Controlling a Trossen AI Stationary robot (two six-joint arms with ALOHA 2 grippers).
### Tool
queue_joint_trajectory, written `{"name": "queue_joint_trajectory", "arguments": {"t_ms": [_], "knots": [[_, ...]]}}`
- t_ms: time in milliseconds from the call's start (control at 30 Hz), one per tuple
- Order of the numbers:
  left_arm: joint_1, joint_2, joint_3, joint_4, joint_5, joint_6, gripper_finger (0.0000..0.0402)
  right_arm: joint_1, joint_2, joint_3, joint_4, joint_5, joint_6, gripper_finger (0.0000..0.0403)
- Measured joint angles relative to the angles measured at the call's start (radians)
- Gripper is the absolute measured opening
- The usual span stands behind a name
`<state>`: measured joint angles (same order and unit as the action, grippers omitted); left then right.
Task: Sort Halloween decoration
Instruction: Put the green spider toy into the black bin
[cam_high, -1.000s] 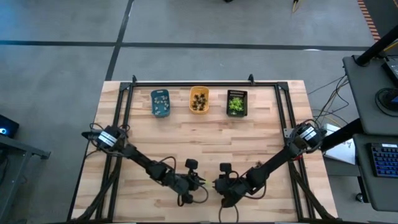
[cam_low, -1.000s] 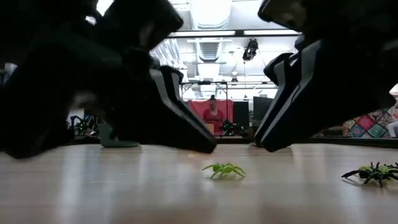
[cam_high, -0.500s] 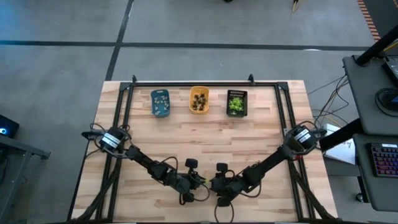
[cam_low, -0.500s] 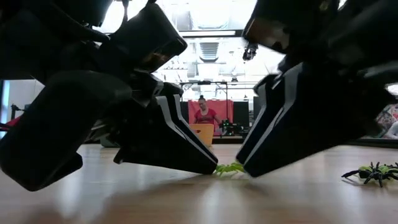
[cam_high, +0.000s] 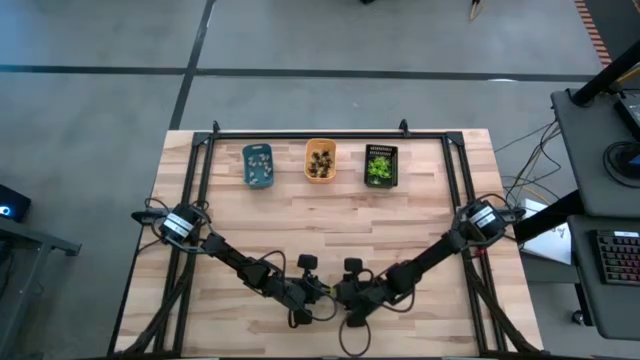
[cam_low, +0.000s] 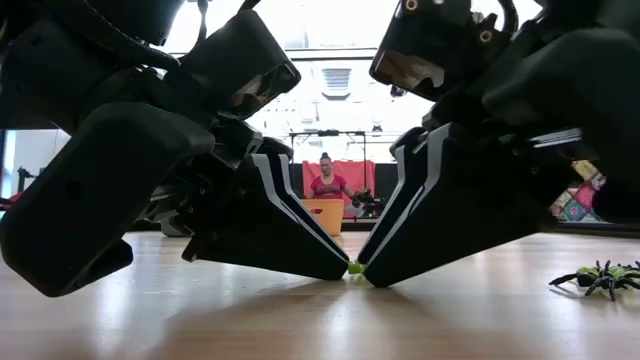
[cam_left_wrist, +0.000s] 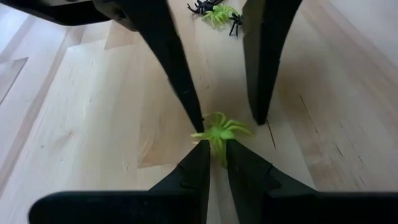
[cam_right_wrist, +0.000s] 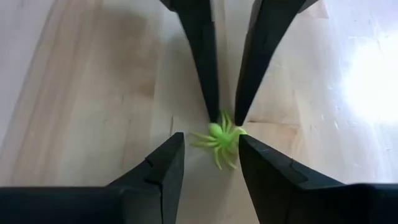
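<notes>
A yellow-green spider (cam_left_wrist: 217, 132) lies on the wooden table (cam_high: 420, 220), near the front edge and well apart from the three small trays at the back. Both grippers are lowered over it, tips facing each other. The left gripper (cam_left_wrist: 212, 148) has its fingers drawn narrow, the tips at the spider's near side but not closed on it. The right gripper (cam_right_wrist: 210, 144) stands wider, its fingers either side of the spider without closing on it. In the low view the two sets of dark fingers meet at the spider, tips on the table. Beyond the spider, a black spider (cam_left_wrist: 202, 6) and another yellow-green one lie tangled together. The blue tray (cam_high: 257, 165), orange tray (cam_high: 320, 160) and black tray (cam_high: 380, 165) each hold small figures
</notes>
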<state>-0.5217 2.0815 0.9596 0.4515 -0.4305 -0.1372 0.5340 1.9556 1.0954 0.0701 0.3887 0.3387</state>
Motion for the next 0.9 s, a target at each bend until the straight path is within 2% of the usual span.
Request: {"name": "queue_joint_trajectory", "arguments": {"t_ms": [233,533,900], "knots": [[0.000,0.000,-0.002,0.009,0.002,-0.006,0.0039,-0.011,0.001,0.000,-0.005,0.004,-0.005,0.0114],[0.000,0.001,-0.002,0.013,0.001,-0.006,0.0039,-0.011,0.001,-0.001,-0.005,0.000,0.000,0.0017],[0.000,-0.026,-0.004,-0.025,0.001,0.001,0.0039,-0.012,-0.017,-0.003,-0.017,-0.003,0.000,0.0009]]}}
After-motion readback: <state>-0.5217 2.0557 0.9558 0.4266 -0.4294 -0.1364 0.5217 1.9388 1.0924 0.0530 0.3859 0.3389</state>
